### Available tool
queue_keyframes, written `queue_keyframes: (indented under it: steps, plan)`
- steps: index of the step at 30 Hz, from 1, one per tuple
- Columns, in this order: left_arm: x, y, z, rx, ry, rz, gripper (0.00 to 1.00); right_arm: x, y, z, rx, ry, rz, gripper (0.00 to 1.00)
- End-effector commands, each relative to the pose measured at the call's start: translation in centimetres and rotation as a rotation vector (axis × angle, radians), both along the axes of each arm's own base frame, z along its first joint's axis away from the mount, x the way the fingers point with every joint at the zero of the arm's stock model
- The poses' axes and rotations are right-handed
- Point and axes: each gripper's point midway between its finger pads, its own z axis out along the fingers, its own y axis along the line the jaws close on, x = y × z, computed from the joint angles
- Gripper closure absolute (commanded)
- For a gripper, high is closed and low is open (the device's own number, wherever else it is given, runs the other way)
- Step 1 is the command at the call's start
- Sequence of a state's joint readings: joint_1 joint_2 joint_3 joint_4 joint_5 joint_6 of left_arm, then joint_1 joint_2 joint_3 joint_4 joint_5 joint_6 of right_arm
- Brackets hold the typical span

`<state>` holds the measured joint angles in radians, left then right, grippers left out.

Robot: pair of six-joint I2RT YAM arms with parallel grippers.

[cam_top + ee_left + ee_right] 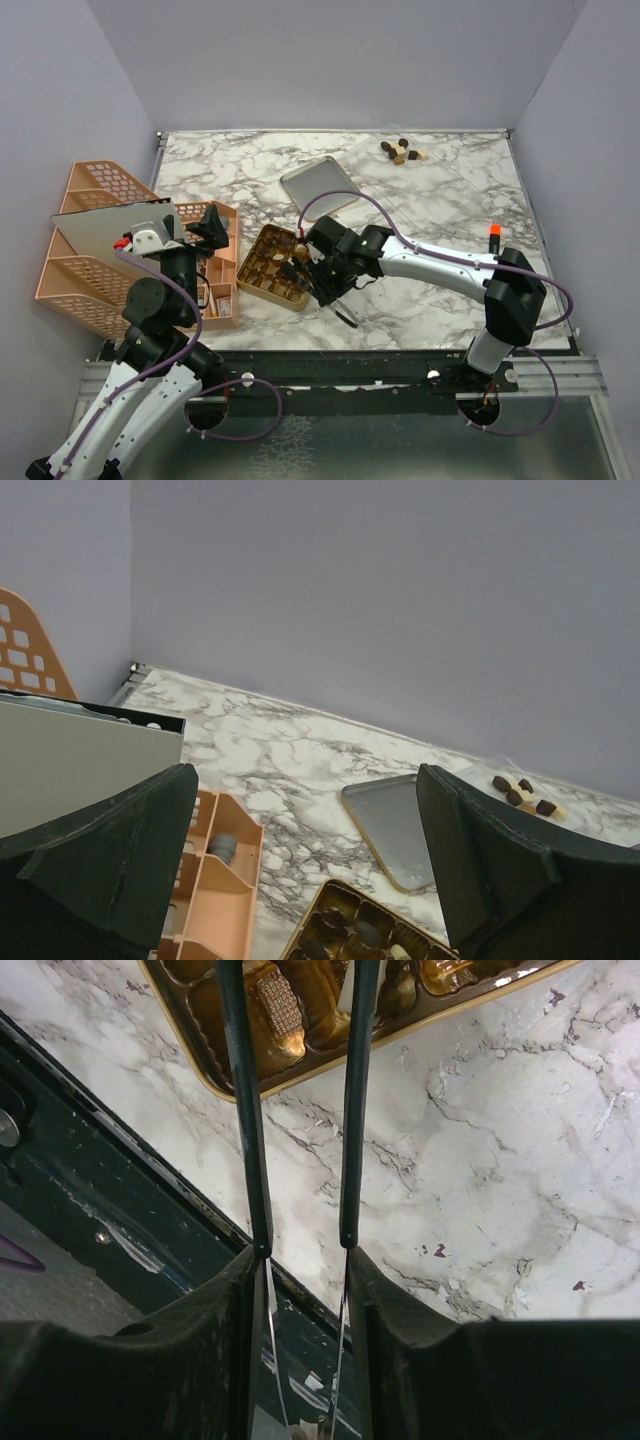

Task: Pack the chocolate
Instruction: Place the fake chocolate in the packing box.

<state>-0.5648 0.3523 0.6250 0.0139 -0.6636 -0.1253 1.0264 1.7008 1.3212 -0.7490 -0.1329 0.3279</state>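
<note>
Several pieces of chocolate [403, 152] lie at the far right of the counter [450, 220] (a few more sit in the gold tray [256, 285]). Your right end effector [305, 1280] is clamped on thin black tongs [245, 1110] that reach over the tray. Your left end effector [305, 780] gapes wide, empty, above the peach organizer [215, 890].

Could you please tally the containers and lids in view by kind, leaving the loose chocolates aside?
Golden-brown square compartment tray: 1
Flat grey square lid with golden rim: 1
Peach mesh file rack: 1
Small peach plastic compartment box: 1
Total: 4
</note>
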Motion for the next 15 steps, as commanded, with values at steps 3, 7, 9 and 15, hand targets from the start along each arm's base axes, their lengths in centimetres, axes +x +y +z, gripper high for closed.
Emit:
queue_keyframes:
  steps: [3,7,9,15]
  plan:
    - [0.0,0.0,-0.1,-0.007,-0.001,-0.004,0.01,0.5,0.9,3.3,0.082,-0.051,-0.018,0.63]
    - [0.2,-1.8,-0.3,-0.073,0.042,-0.092,0.01,0.7,1.1,4.7,0.106,-0.072,-0.021,0.63]
    - [0.3,-3.1,-0.7,-0.109,0.089,-0.153,0.01,0.8,1.1,5.7,0.129,-0.087,-0.022,0.63]
    - [1.1,-8.5,-4.0,-0.19,0.288,-0.363,0.01,1.2,1.4,8.2,0.192,-0.137,-0.03,0.63]
